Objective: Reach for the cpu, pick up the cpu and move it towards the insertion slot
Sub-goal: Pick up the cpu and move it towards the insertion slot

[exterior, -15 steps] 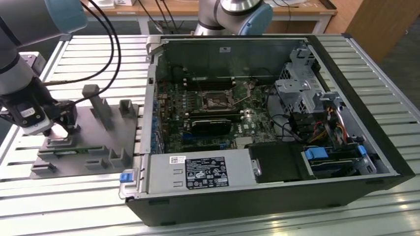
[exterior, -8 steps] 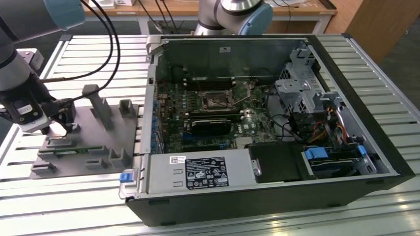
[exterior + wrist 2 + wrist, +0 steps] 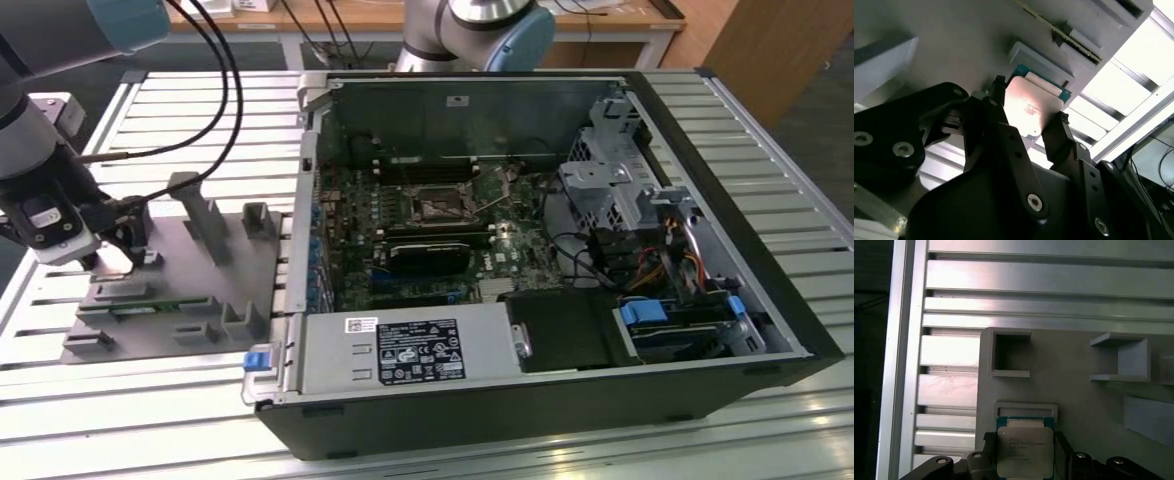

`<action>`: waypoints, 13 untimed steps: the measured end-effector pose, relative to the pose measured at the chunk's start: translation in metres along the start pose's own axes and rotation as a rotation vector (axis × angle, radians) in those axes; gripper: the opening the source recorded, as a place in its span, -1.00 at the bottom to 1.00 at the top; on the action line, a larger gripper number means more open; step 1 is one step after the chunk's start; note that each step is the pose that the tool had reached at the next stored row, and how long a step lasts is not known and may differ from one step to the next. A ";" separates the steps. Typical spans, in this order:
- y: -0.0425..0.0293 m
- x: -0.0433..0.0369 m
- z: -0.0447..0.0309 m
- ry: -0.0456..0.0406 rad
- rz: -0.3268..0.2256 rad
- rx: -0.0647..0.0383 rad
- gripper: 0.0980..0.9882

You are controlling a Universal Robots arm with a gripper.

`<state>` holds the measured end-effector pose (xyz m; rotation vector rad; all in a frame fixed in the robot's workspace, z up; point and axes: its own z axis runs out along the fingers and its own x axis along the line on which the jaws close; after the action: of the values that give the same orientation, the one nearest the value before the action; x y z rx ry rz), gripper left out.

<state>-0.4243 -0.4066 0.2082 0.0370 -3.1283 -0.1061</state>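
Here, at the exterior view's left, your hand (image 3: pixel 118 262) straddles the cpu (image 3: pixel 1025 450), which lies flat on the grey fixture plate (image 3: pixel 174 290). Whether it is clamped, you cannot tell. The insertion slot (image 3: pixel 437 207) sits well apart, inside the computer case (image 3: pixel 721 200).

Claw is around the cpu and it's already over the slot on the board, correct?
No. The claw sits around the cpu, but over the grey fixture at the exterior view's left, outside the case, not over the slot. The exterior view shows it.
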 end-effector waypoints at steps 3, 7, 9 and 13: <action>0.0003 0.0000 -0.0049 0.0001 0.000 -0.002 0.00; 0.0006 0.0001 -0.0098 0.0000 0.000 -0.002 0.00; 0.0008 0.0001 -0.0129 0.0000 0.000 -0.002 0.00; 0.0013 0.0002 -0.0201 0.0000 0.000 -0.002 0.00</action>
<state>-0.4243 -0.4067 0.2283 0.0370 -3.1281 -0.1096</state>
